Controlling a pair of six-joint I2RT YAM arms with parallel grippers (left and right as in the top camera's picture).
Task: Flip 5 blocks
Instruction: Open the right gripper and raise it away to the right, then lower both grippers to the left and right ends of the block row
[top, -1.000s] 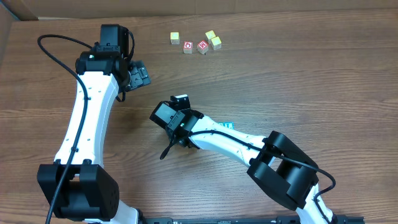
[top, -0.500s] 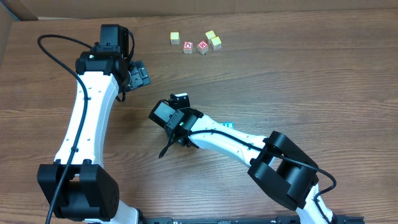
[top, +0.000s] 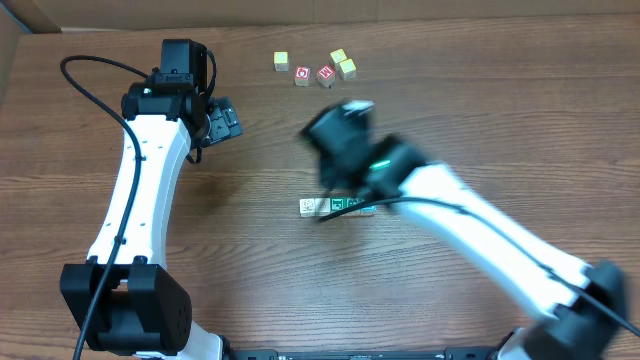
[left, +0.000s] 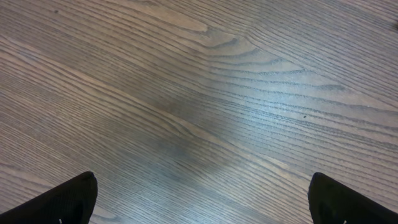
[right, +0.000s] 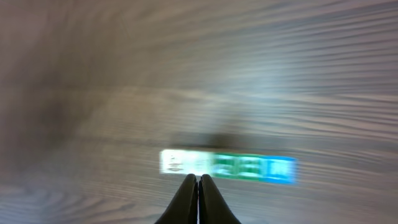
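Blocks (top: 338, 206) rowed by right pincer (right: 198, 178) — pressed together; left pincer (left: 202, 193) spread; red cubes (top: 326, 74) apart.

Brown wood-grain table (top: 500, 120). Bears a tight row of blocks (top: 340, 206) near centre, white at the nine o'clock end, teal toward three. Toward twelve o'clock, bears yellow cubes (top: 281, 61) and red-faced cubes (top: 302, 75), loosely clustered.

The table (left: 205, 93) is matt grained wood; the left gripper (left: 202, 194) looks matt black.

Right gripper (right: 199, 182) now clear of the blocks (top: 338, 206) (row uncovered)
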